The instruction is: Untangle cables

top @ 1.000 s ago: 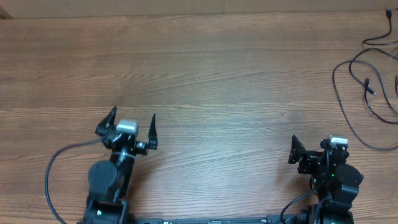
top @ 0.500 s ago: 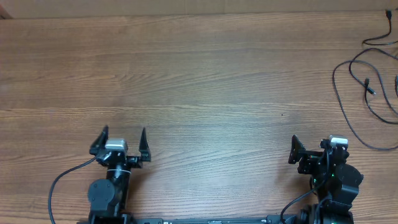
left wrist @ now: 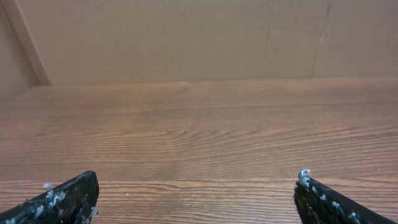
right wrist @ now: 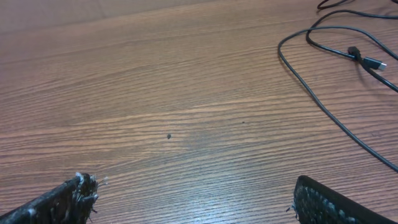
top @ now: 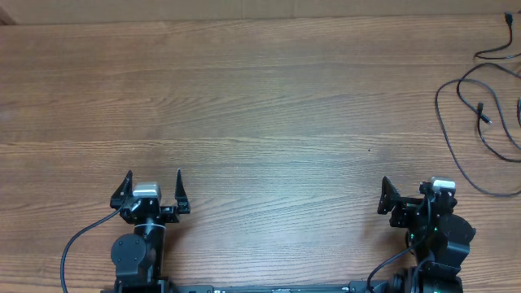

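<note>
Retraction of my black two-finger left gripper (top: 154, 176) toward its base is the only change over the last second. My right gripper (right wrist: 191, 186) held position. Both are released and empty, so I judge no untangling is in hand. The thin black metal-tipped cables (right wrist: 362, 60) lie in loose loops ahead-right of my right gripper, crossing each other. Only the right wrist view shows them closely. The left wrist view shows only the bare brown wooden table (left wrist: 199, 124).

setting: robot lab test bench | signs: wood-grain table (top: 260, 98), plain tan backboard (left wrist: 186, 37) at far edge — left arm (top: 137, 248) and right arm (top: 438, 236) at near edge
</note>
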`<action>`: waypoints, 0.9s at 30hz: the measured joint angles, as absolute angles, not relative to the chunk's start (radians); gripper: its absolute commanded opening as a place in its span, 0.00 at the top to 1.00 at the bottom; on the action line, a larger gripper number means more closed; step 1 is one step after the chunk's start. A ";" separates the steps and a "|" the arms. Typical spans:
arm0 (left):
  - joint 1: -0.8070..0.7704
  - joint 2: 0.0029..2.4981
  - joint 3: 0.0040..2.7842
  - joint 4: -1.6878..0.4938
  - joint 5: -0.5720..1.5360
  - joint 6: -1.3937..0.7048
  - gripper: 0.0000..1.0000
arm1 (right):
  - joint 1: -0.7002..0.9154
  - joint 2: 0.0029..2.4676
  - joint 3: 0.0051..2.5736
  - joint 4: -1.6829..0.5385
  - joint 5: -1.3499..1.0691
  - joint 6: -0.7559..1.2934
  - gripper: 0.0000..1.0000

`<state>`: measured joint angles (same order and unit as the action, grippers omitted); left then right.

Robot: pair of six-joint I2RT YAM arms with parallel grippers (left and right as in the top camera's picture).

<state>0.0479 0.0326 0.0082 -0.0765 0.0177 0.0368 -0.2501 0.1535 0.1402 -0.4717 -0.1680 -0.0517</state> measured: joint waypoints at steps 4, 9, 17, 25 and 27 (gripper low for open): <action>0.048 0.032 0.008 -0.076 0.018 0.051 0.00 | -0.250 0.154 0.140 -0.472 -0.168 -0.052 0.00; 0.048 0.022 0.008 -0.076 0.018 0.020 0.00 | -0.250 0.154 0.140 -0.472 -0.168 -0.052 0.00; 0.048 0.022 0.008 -0.076 0.014 -0.063 0.00 | -0.250 0.154 0.140 -0.472 -0.168 -0.052 0.00; 0.048 0.022 0.008 -0.076 0.014 -0.076 0.00 | -0.250 0.154 0.140 -0.472 -0.168 -0.052 0.00; 0.048 0.022 0.008 -0.076 0.014 -0.076 0.00 | -0.250 0.154 0.140 -0.472 -0.168 -0.052 0.00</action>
